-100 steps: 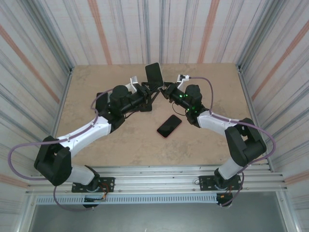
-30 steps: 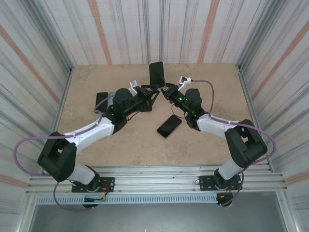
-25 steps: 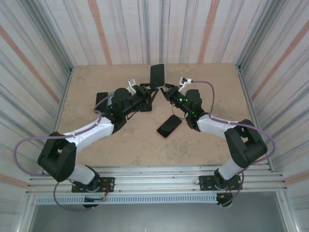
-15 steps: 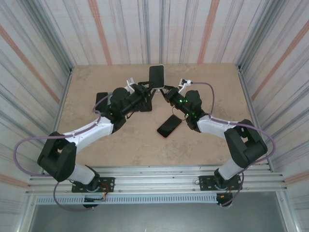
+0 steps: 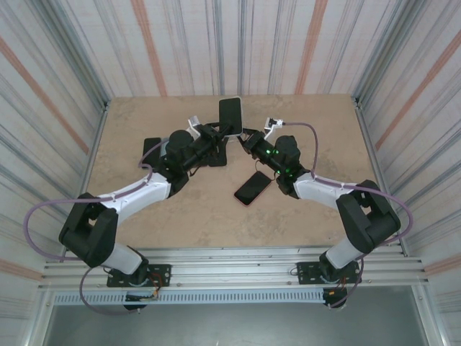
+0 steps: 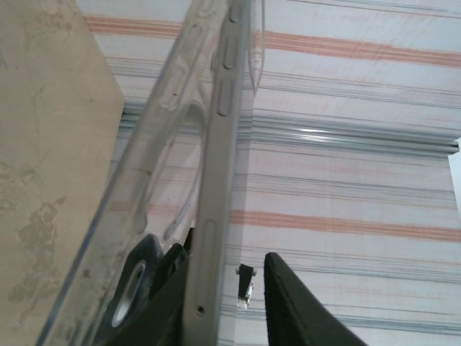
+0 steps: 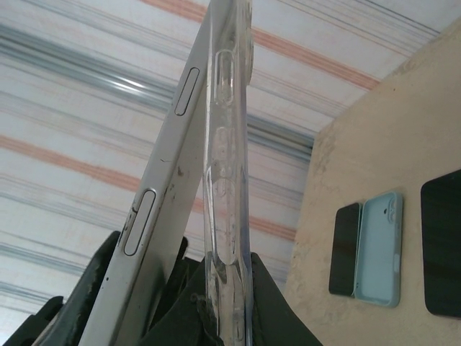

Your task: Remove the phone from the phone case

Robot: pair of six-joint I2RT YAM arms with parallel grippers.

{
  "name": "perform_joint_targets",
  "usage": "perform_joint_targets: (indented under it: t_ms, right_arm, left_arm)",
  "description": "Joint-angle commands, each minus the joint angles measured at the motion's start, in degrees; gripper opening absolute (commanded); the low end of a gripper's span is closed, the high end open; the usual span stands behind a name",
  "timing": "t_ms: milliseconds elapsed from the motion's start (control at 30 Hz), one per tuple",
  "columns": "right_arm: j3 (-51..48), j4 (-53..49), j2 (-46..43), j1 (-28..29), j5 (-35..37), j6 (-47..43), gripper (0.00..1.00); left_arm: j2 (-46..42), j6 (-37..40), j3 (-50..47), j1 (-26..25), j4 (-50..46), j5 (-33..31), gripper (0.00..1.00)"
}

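Observation:
A silver phone (image 5: 230,116) stands upright above the far middle of the table, between both grippers. In the left wrist view its metal edge (image 6: 215,216) leans on the left finger, and the clear case (image 6: 162,151) peels away to the left. My left gripper (image 6: 230,263) is open, with a gap between the phone and its right finger (image 6: 292,306). My right gripper (image 7: 227,270) is shut on the clear case (image 7: 229,180). In the right wrist view the phone (image 7: 155,209) tilts away from the case at the bottom and meets it at the top. In the top view the left gripper (image 5: 217,135) and right gripper (image 5: 248,138) almost touch.
A black phone with a pink rim (image 5: 252,187) lies flat on the table, near the right forearm. A dark phone (image 5: 150,149) lies behind the left arm. In the right wrist view a black phone (image 7: 348,249), a light blue case (image 7: 380,249) and another black phone (image 7: 441,245) lie side by side.
The upright phone has shifted slightly left and lower over the last second. Both wrists have edged with it. The phones lying on the table have not moved.

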Motion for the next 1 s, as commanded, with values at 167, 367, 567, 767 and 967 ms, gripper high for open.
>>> perform_joint_targets:
  t_ms: [167,367,567,767,967]
  right_arm:
    - [1.8,-1.0,-2.3,0.2,2.4,-2.0,0.00]
    - [2.0,-5.2,-1.4,-2.1,6.3,-2.6,0.00]
    - [1.9,-8.5,-1.1,-6.1,7.6,-3.4,0.00]
    - [0.9,-11.8,-1.4,-11.1,5.7,-6.9,0.00]
    - [0.5,-18.3,-2.8,-15.4,0.9,-10.3,0.00]
  left_arm:
    - [-0.5,1.2,2.6,-0.5,2.1,-1.0,0.14]
    - [-2.2,2.5,3.7,-2.0,0.8,-0.1,0.11]
    - [-3.0,3.2,3.4,-2.2,-0.1,0.7,0.11]
    - [0.6,3.6,3.9,-2.0,0.8,1.8,0.11]
    - [9.0,5.8,6.0,-1.2,2.1,3.2,0.10]
